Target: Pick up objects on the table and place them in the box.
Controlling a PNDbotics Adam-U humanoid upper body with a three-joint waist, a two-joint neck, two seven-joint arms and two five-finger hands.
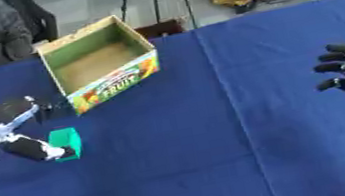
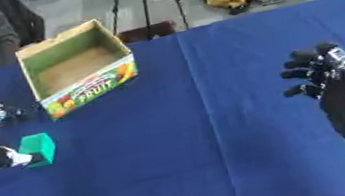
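The green block sits on the blue table at the near left, just short of the open cardboard box, probably where the left hand can lift it in. That hand flanks it, one finger touching its near side, not yet closed. The right hand idles at the right, fingers relaxed.

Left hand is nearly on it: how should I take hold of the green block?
Pinch the green block across its near and far upright faces, coming from its left, where the left hand already is. It stands upright, apart from the box, so both faces are free for the fingers.
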